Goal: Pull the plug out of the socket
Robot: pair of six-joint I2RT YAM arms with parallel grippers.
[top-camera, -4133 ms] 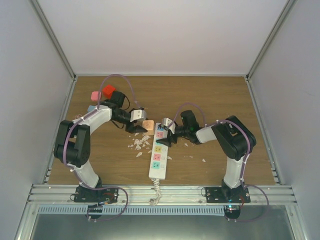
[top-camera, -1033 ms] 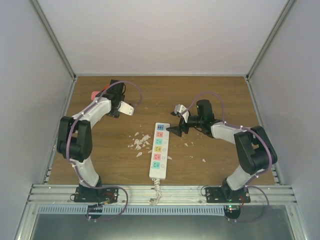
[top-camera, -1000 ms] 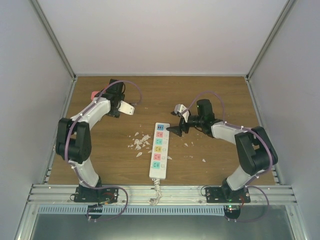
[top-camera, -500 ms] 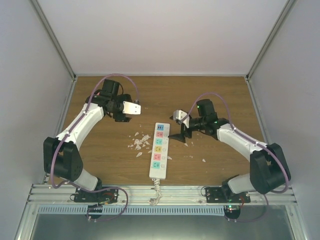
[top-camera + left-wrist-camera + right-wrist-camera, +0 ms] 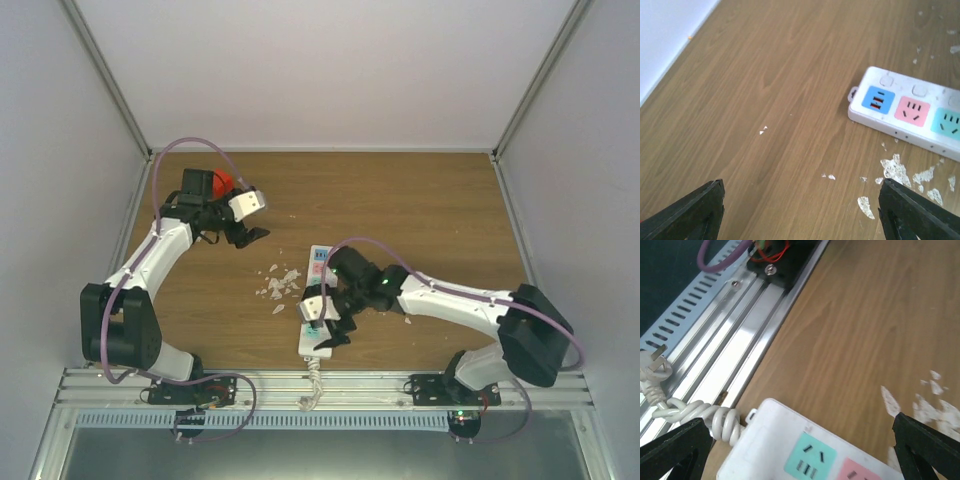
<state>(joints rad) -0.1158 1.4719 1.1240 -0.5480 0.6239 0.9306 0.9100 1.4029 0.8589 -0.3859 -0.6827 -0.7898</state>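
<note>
The socket [image 5: 316, 272] is a long white strip with pastel outlet panels in the middle of the table. My right gripper [image 5: 333, 325] hovers open over its near end. The right wrist view shows a teal outlet [image 5: 812, 460], the twisted white cord [image 5: 695, 412] and the cord's own plug [image 5: 652, 365] lying on the rail. My right gripper [image 5: 800, 450] holds nothing. My left gripper [image 5: 248, 236] is open and empty at the far left. Its view shows the strip's far end [image 5: 910, 112] ahead of the gripper [image 5: 802, 215]. The outlets that show are empty; no plug shows in them.
A red block [image 5: 222, 183] sits behind the left arm at the far left. White flakes [image 5: 280, 285] lie left of the strip; they also show in the left wrist view [image 5: 897, 167]. The metal rail [image 5: 740, 340] runs along the near table edge.
My right gripper has swung from the strip's far end down to its near end. My left gripper has drawn back toward the far left corner and risen.
</note>
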